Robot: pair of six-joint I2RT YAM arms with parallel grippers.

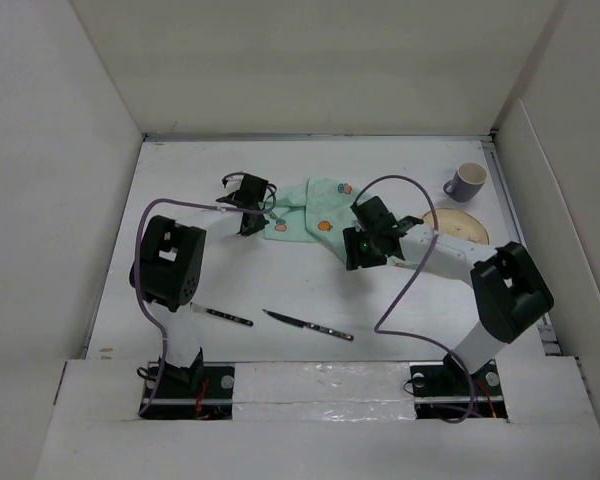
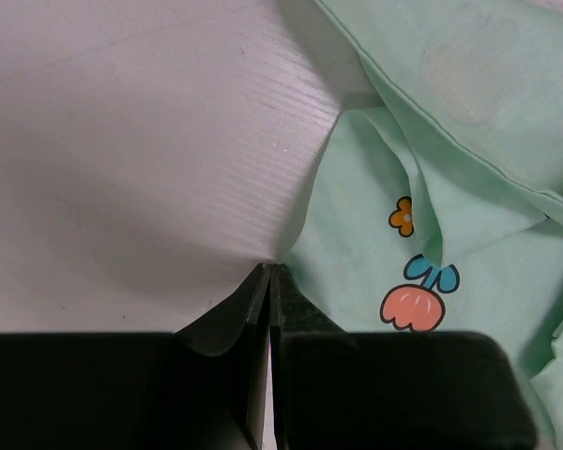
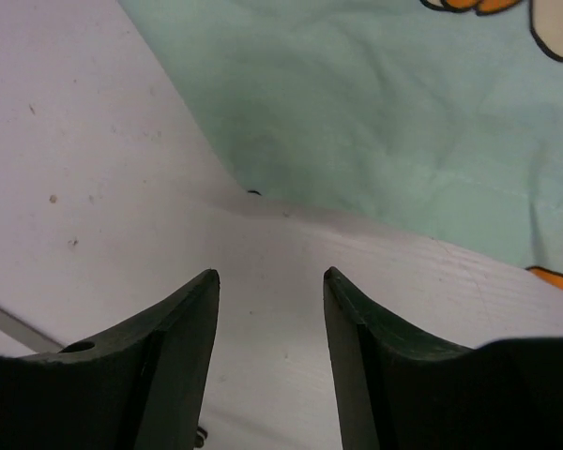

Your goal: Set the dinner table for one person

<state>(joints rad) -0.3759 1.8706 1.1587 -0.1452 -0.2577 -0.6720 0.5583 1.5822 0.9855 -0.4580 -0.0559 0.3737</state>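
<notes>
We see the dinner table (image 1: 180, 290), a large matte white top walled by white panels, filling the overhead view. It lies under both arms and everything else.

Near the table's far middle lies a mint-green placemat (image 1: 315, 205) printed with small cartoon shapes. It is rumpled and folded over itself, not flat.

To the right of the placemat, just beside its edge, sits a round tan plate (image 1: 460, 225), partly hidden by the right arm. Beyond the plate, farther from the placemat, a purple mug (image 1: 467, 181) stands upright.

The left gripper (image 1: 252, 222) is at the placemat's left edge. In its wrist view the jaws are pressed together (image 2: 270, 281), and the cloth's folds run to a point right at the tips, so they appear to pinch the placemat's (image 2: 432, 234) corner, with bare table (image 2: 122, 141) on the other side.

The right gripper (image 1: 358, 258) is at the placemat's near right edge. In its wrist view the fingers stand spread apart (image 3: 270, 277), holding nothing. The white table (image 3: 94, 169) lies directly under them, and the placemat's (image 3: 375, 122) edge lies just beyond the tips.

On the near side of the placemat, well apart from it, a dark-handled knife (image 1: 308, 325) lies flat on the table. To the knife's left lies a second dark-handled utensil (image 1: 220, 316). The left arm hides one end of it, so we cannot tell what kind it is.
</notes>
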